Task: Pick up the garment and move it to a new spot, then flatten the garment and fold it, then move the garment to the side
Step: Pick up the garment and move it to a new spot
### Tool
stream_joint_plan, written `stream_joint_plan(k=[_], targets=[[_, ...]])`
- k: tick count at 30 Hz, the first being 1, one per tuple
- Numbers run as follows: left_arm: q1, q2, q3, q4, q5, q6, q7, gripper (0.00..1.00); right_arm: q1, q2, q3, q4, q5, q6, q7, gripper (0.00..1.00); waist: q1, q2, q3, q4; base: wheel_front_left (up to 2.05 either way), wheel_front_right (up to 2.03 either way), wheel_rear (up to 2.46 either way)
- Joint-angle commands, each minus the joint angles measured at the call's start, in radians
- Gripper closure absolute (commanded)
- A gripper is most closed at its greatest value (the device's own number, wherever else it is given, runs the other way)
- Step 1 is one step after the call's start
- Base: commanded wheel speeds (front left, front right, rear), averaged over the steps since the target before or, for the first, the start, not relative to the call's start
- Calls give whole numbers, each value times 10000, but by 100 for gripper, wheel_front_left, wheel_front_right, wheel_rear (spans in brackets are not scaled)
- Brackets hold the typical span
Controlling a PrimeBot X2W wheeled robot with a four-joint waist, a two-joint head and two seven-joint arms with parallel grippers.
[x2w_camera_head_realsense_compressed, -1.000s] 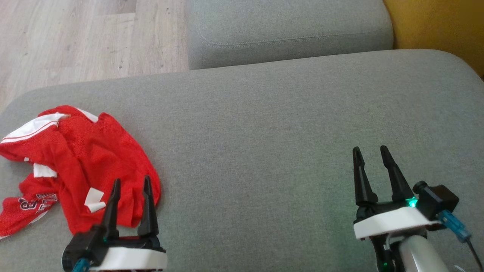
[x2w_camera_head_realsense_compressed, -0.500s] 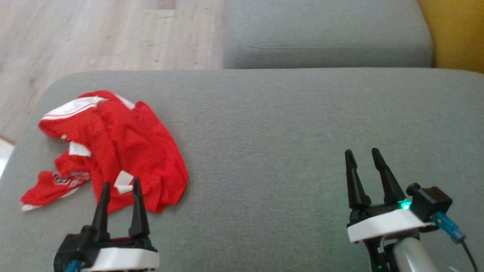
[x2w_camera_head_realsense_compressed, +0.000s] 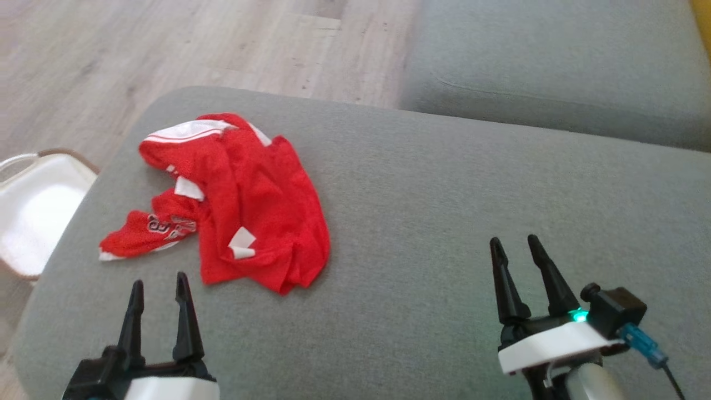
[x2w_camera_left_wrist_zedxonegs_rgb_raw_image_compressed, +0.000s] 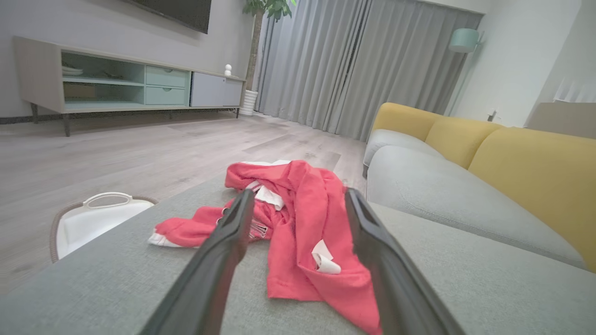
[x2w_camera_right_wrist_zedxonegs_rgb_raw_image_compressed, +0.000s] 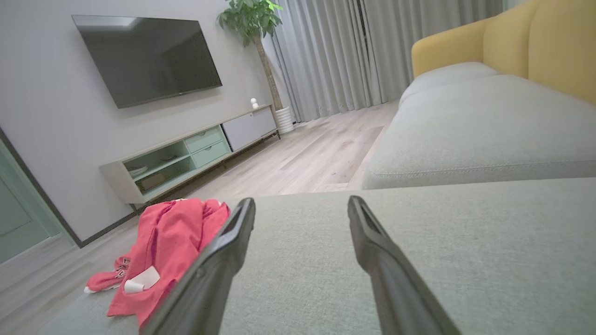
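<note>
Grey sofa (x2w_camera_head_realsense_compressed: pixel 444 194), garment (x2w_camera_head_realsense_compressed: pixel 250 205) ahead of left end effector (x2w_camera_head_realsense_compressed: pixel 158 279)

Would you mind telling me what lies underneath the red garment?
The red garment lies crumpled directly on the grey cushion; whatever its folds cover cannot be seen.
</note>
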Motion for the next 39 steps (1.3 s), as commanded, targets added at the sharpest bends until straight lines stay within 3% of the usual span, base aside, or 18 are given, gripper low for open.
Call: stream_joint_plan(k=[1, 11, 24, 31, 35, 39], targets=[[-274, -6, 381, -306, 117, -18, -95, 0, -247, -64, 262, -298, 54, -7, -109, 0, 0, 0, -61, 193, 0, 0, 0], [-194, -7, 509, -375, 110, 0, -95, 0, -171, -64, 430, -281, 198, -7, -109, 0, 0, 0, -127, 443, 0, 0, 0], [-877, 83, 806, -591, 733, -222, -95, 0, -336, -64, 310, -505, 81, -7, -109, 0, 0, 0, 489, 52, 0, 0, 0], [-3462, 1278, 375, 455, 1282, -542, 157, 0, -778, -64, -113, -788, -427, -7, -109, 0, 0, 0, 1597, -305, 0, 0, 0], [-5487, 2097, -247, 1510, 1312, -646, 1295, 0, -1041, -64, -306, -887, -676, -7, -109, 0, 0, 0, 2267, -565, 0, 0, 0], [-7114, 2860, -655, 3023, 1290, -672, 3074, 0, -1351, -64, -383, -962, -806, -7, -109, 0, 0, 0, 2862, -935, 0, 0, 0]])
